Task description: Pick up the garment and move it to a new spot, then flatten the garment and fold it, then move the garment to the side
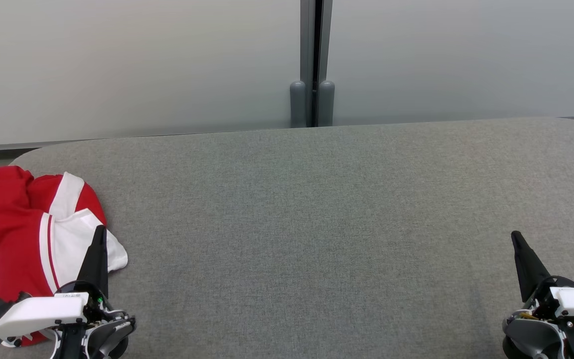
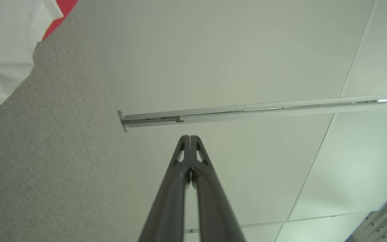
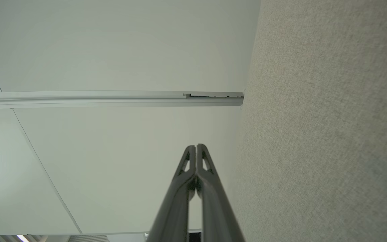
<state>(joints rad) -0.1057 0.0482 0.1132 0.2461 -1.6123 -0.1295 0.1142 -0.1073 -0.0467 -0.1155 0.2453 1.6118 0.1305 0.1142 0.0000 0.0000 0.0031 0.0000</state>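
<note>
Your left gripper (image 1: 100, 232) has its fingers pressed together on nothing, close beside the garment (image 1: 8, 234). Your right gripper (image 1: 516, 236) is likewise closed and empty, by the right edge of the bench (image 1: 317, 224). The garment lies crumpled along the left edge, toward the far left corner.

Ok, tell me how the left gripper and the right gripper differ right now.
The left gripper sits at the table's left end, the right gripper at its right end. The left gripper's tip is beside the garment's white sleeve; the right gripper is far from it. Both are shut, empty, pointing forward.
</note>
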